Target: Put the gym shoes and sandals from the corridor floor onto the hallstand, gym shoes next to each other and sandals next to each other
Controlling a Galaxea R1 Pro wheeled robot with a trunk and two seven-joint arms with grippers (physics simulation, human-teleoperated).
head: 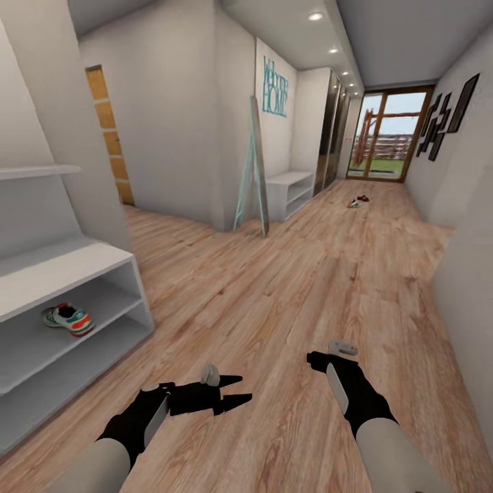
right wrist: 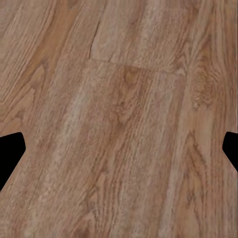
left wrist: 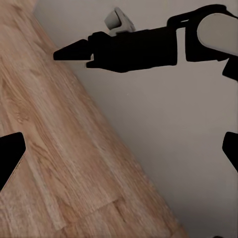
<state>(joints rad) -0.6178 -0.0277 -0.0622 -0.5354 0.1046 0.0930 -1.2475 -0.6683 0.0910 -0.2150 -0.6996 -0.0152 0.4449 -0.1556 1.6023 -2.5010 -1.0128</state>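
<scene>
One gym shoe [head: 68, 320], white with green stripes and a red-orange heel, lies in the upper open compartment of the hallstand [head: 61, 268] at the near left. Far down the corridor floor [head: 287, 274], a second gym shoe [head: 353, 203] and a dark brown sandal [head: 363, 198] lie close together, small in the distance. My left gripper [head: 238, 388] hovers low over the planks, open and empty, its fingertips [left wrist: 11, 158] spread wide. My right gripper [head: 313, 357] also stands open and empty above bare floor, with its fingertips [right wrist: 10, 151] far apart.
A teal-framed leaning mirror [head: 252, 171] and a second low white shelf unit [head: 291, 185] stand along the left wall further on. Glass doors [head: 383, 137] close the corridor's end. A grey wall [head: 472, 287] runs close on my right.
</scene>
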